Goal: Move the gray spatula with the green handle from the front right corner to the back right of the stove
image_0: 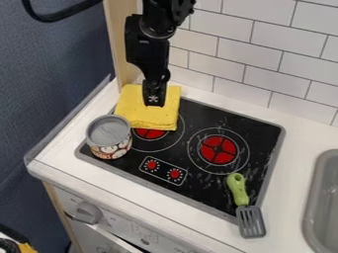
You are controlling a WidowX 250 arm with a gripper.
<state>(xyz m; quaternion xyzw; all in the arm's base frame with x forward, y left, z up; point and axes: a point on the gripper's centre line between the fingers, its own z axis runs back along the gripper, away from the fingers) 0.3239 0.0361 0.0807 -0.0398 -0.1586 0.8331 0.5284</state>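
Along the back, a wall of white tiles (264, 49) rises behind the white counter (298, 143) over which I hang. Set into the counter is a black stove top (204, 111) with a gray rim, lying aslant across the view, and to its right is a gray sink (326, 197). My gripper (154, 100) points down over the stove's far left part, its tips at the middle of a folded yellow cloth (145, 118). How far open it is, and whether it has hold of the cloth or only hovers at it, I cannot tell.

The cloth lies flat in layers over the far left corner of the stove, covering part of the left burner (151, 134). It is nearly square, so no clear long axis shows; its far edge runs almost level across the view, and its layered near edge faces the controls (163, 170), sloping slightly down to the right. Just beside its near left corner a can (109, 141) stands upright, gray end up. At the near right, a spatula (242, 195) has its green handle toward the tiles and its gray slotted blade toward the near edge, reaching past the rim. Between lies the red right burner (218, 149).
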